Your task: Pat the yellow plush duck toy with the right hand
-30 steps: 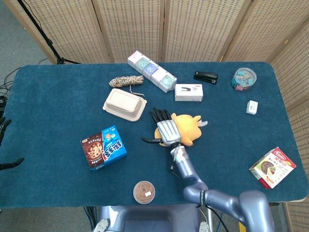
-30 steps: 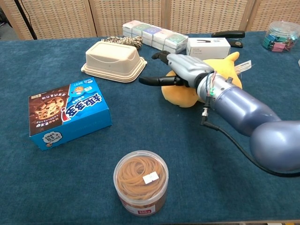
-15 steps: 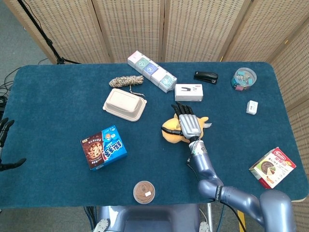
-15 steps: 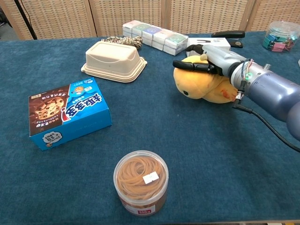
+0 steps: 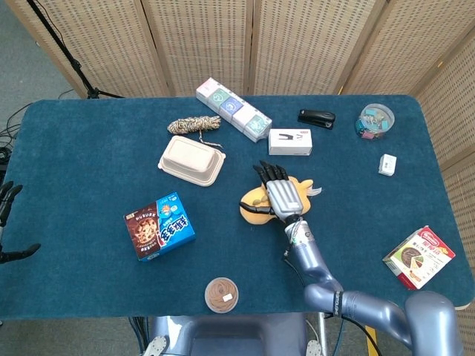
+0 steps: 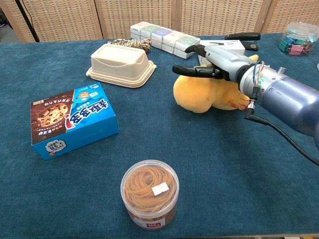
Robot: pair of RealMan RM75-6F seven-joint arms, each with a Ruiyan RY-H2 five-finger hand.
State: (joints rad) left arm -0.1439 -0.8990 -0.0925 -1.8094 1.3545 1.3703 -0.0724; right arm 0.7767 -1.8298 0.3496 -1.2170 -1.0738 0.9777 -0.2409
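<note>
The yellow plush duck (image 5: 256, 205) (image 6: 200, 94) lies on its side near the middle of the blue table (image 5: 89, 170). My right hand (image 5: 280, 193) (image 6: 218, 62) is spread flat, palm down, over the duck's top, fingers pointing away from me. The thumb sticks out to the left above the duck's head. Whether the palm presses the plush or hovers just over it I cannot tell. It holds nothing. Only the dark fingertips of my left hand (image 5: 9, 222) show, at the far left edge of the head view, spread apart and empty.
A beige lidded container (image 5: 191, 160) and a blue cookie box (image 5: 159, 226) lie left of the duck. A white box (image 5: 289, 141) and a row of small boxes (image 5: 233, 108) sit behind it. A jar of rubber bands (image 6: 149, 199) stands near the front edge.
My right hand swung right across the duck, then came back a little left. Since half a second ago the duck has shifted left under the hand.
</note>
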